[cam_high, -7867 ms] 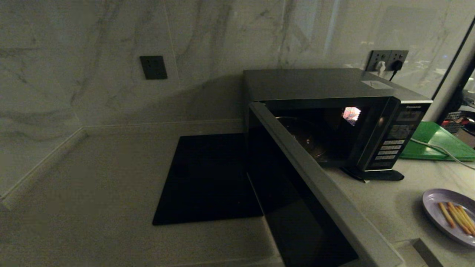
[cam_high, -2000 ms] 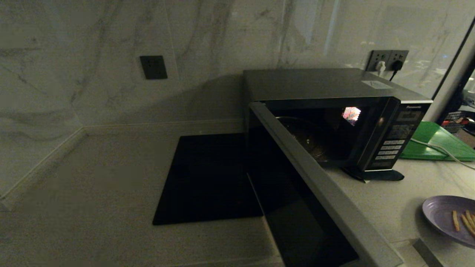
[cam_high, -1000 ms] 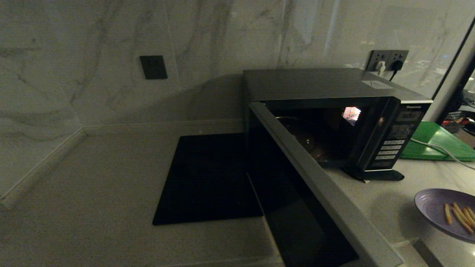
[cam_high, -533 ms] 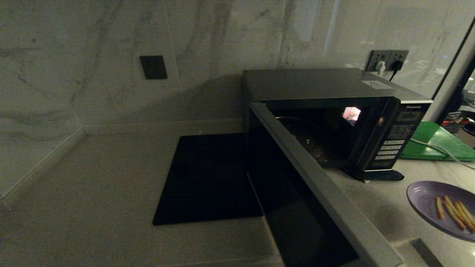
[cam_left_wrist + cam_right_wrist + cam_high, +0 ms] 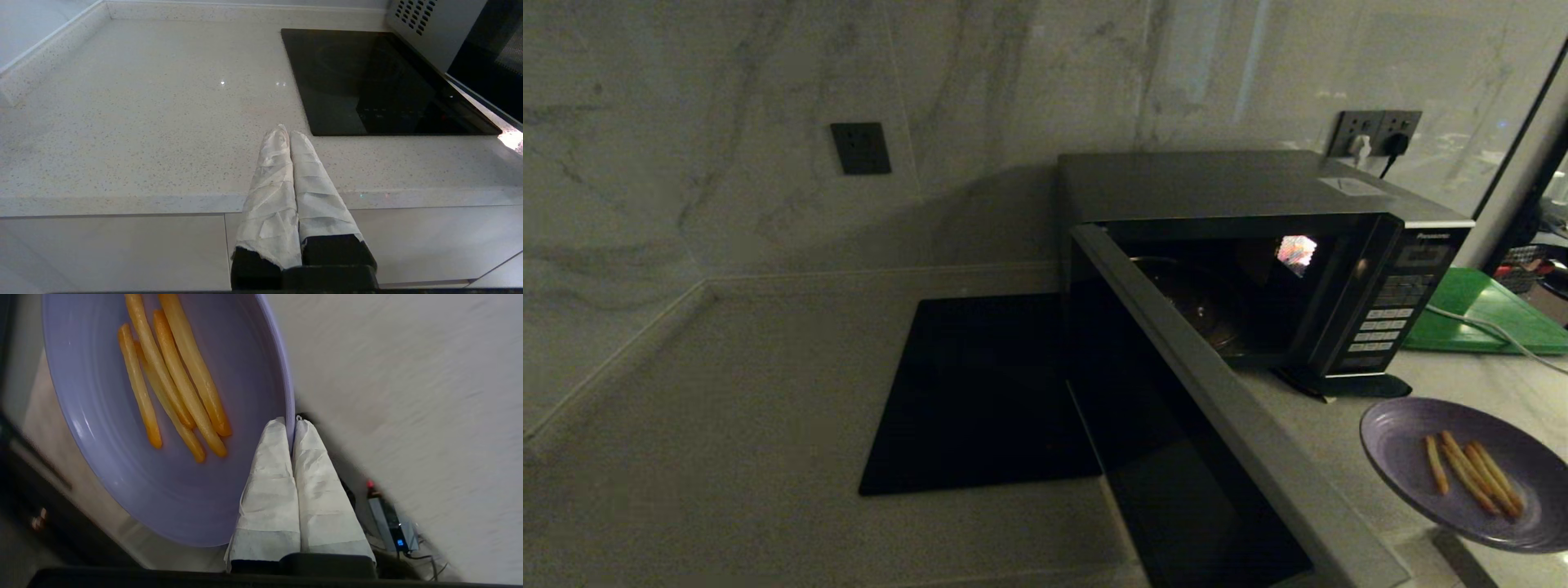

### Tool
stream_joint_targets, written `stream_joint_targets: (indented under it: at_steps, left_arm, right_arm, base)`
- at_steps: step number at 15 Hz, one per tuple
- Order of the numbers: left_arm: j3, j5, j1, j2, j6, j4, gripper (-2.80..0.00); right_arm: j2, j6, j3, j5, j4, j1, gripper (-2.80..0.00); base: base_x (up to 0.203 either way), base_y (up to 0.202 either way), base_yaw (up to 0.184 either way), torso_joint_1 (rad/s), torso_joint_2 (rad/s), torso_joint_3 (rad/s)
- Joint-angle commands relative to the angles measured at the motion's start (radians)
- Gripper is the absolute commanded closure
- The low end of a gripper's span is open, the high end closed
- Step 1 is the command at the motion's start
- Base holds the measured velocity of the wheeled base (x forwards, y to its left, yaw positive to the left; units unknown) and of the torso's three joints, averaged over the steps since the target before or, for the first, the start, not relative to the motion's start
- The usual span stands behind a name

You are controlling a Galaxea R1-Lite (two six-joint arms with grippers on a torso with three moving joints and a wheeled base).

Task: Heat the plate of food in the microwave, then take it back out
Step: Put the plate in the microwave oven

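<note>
The small lavender plate of food [image 5: 1401, 453] hangs tilted above the counter at the lower right, with several orange fries [image 5: 1470, 475] lying on it. In the right wrist view my right gripper [image 5: 291, 424] is shut on the rim of the plate [image 5: 179, 494], one wrapped finger inside the rim and one outside. The gripper itself is out of the head view. The microwave [image 5: 1217, 184] stands at the back with its door [image 5: 1217, 384] swung wide open towards me and its glass turntable [image 5: 1201, 314] bare. My left gripper [image 5: 286, 132] is shut and empty over the counter's front edge.
A flat black glass square [image 5: 980, 392] lies on the counter left of the microwave. A green board [image 5: 1470, 310] with a white cable [image 5: 1478, 325] across it sits to the microwave's right. Plugs fill the wall socket [image 5: 1376, 131] behind.
The plate has been lifted off the counter and carried left, towards the front of the open microwave. The door and the left arm have not moved.
</note>
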Motion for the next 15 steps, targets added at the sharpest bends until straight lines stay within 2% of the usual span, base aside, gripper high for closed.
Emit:
stream_joint_targets:
  at_steps: [1,9,13,15]
  left_arm:
    - [0.000,0.000,0.000,0.000,0.000,0.000,0.00]
    - [0.000,0.001,0.000,0.000,-0.001,0.000,0.00]
    - [0.000,0.000,0.000,0.000,0.000,0.000,0.00]
    - [0.000,0.001,0.000,0.000,0.000,0.000,0.00]
  right_arm:
    - [-0.066,0.050,0.025,0.002,0.003,0.084,0.00]
    - [-0.082,0.306,-0.022,-0.011,0.001,0.437,0.00]
    - [-0.006,0.411,-0.131,-0.064,-0.010,0.574,0.00]
    - [0.042,0.458,-0.149,-0.107,-0.084,0.630,0.00]
  base:
    - [0.000,0.000,0.000,0.000,0.00,0.000]
    - [0.000,0.000,0.000,0.000,0.00,0.000]
    - [0.000,0.000,0.000,0.000,0.00,0.000]
    - [0.000,0.000,0.000,0.000,0.00,0.000]
